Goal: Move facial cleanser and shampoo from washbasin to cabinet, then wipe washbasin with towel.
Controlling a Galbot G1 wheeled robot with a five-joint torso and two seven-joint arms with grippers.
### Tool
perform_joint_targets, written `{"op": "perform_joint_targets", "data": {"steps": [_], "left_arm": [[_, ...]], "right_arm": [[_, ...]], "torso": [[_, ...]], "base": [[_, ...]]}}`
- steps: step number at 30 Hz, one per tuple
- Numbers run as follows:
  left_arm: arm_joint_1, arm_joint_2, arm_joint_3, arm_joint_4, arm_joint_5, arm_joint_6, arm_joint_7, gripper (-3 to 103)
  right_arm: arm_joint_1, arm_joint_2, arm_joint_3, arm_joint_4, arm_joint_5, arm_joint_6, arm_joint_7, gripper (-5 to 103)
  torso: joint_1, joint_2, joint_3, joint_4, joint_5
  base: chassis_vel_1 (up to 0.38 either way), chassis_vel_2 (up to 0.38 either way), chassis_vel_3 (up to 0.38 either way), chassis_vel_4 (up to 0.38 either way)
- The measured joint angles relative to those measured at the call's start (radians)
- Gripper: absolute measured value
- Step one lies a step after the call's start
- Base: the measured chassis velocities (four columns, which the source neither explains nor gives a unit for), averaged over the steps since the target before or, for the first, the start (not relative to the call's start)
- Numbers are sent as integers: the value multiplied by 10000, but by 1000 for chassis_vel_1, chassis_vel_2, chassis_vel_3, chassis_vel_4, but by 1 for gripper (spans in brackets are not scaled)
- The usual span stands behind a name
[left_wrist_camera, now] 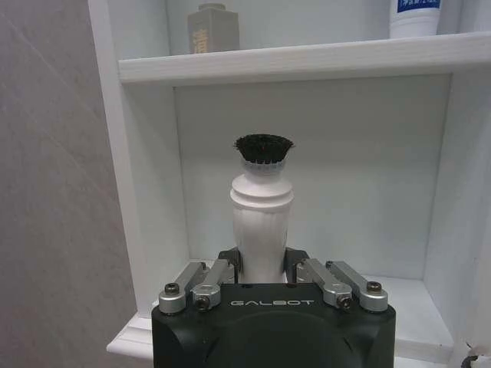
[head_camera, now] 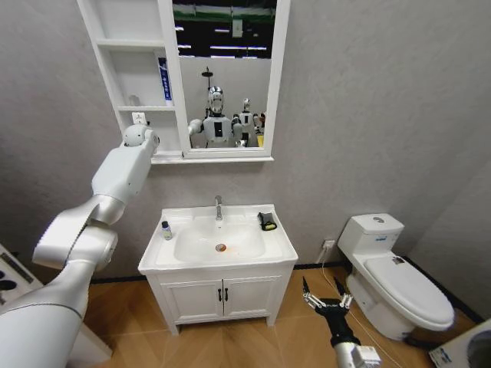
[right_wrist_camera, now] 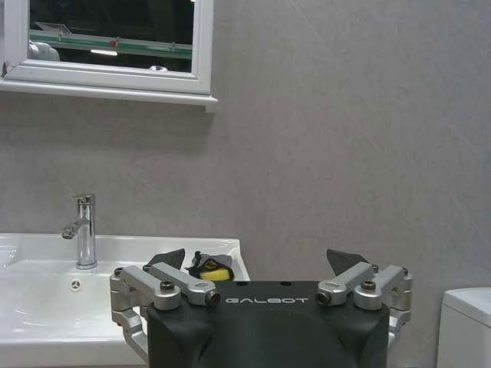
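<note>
L gripper (left_wrist_camera: 261, 280) clamps white brush-topped bottle (left_wrist_camera: 261, 207) at white shelf cabinet (head_camera: 126, 77), 11 o'clock | small dark-capped bottle (head_camera: 166, 230) left on white ceramic washbasin (head_camera: 219, 261) | black towel (head_camera: 267, 221) unused | R gripper (head_camera: 326, 297) wide, idle, 5 o'clock

Bottles: four (head_camera: 166, 230); towel: one (head_camera: 267, 221); tools: two (head_camera: 326, 295).

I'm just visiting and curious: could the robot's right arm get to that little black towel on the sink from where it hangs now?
Probably yes. The right tool hangs open, low beside the washbasin, and the towel lies on the back right corner with nothing between them.
</note>
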State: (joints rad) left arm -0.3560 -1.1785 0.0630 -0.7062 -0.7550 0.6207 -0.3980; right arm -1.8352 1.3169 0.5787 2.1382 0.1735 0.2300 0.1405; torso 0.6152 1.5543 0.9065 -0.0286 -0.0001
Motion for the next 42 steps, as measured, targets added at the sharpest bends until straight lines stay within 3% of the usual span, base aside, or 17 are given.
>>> {"op": "perform_joint_targets", "data": {"steps": [11,15,18,22,30,37,42], "left_arm": [[105,71,43,-268,-114,77,11,30],[170,154,48,-309,-138,99,13,30],[186,152,27,-291,-135,99,15,30],[194,146,-37,-256,-98,69,20,30],[219,207,-182,-204,107,67,-334,30],[238,211,-292,-30,348,48,-404,30],[384,199,-443,162,925,-205,-473,30]], "right_arm": [[-100,28,-65,76,-117,223,-218,100],[-273,21,-147,239,-256,873,-1120,100],[-294,33,-207,260,-354,1015,-1214,100],[-318,46,-214,251,-420,1097,-1264,100],[-361,90,-208,214,-473,1213,-1294,100],[-403,145,-238,181,-472,1263,-1294,100],[-426,213,-241,134,-426,1371,-1322,100]], "torso": [[-2,2,-1,-1,2],[14,-3,4,3,1],[18,-6,7,0,-2],[3,-3,1,-9,2],[-8,3,-3,3,0],[2,1,1,-3,0],[2,0,0,-2,2]], "base": [[-68,73,77,-78],[-140,163,175,-157],[-115,110,132,-92],[-41,9,-4,-11],[25,-9,-12,12],[0,0,0,0],[0,0,0,0]]}}
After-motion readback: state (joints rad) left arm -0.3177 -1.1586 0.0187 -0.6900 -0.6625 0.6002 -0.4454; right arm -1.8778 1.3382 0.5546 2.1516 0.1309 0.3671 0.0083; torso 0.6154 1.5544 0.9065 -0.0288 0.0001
